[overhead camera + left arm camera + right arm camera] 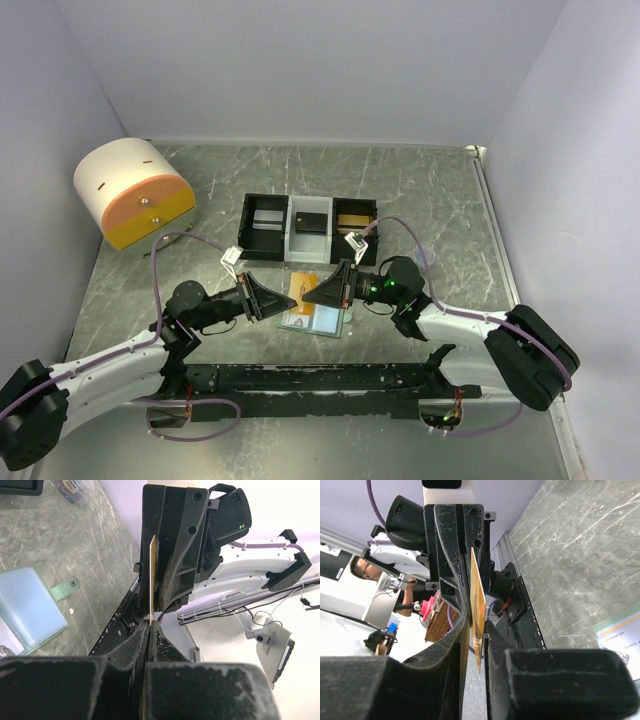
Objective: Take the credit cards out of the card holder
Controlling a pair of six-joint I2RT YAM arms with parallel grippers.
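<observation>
A thin orange credit card (304,283) hangs edge-on above the table between my two grippers, which face each other tip to tip. My left gripper (150,622) is shut on one end of the card (151,580). My right gripper (477,622) is closing its jaws on the other end of the card (477,600). The card holder (320,322) lies open and flat just below them, pale blue-green inside (25,607), with a printed card still on its left panel. Its strap tab (65,587) points away from it.
A black-and-white three-compartment tray (262,205) stands behind the grippers with flat items in its sections. A white and orange rounded drawer unit (135,192) sits at the back left. The black base rail (300,378) runs along the near edge.
</observation>
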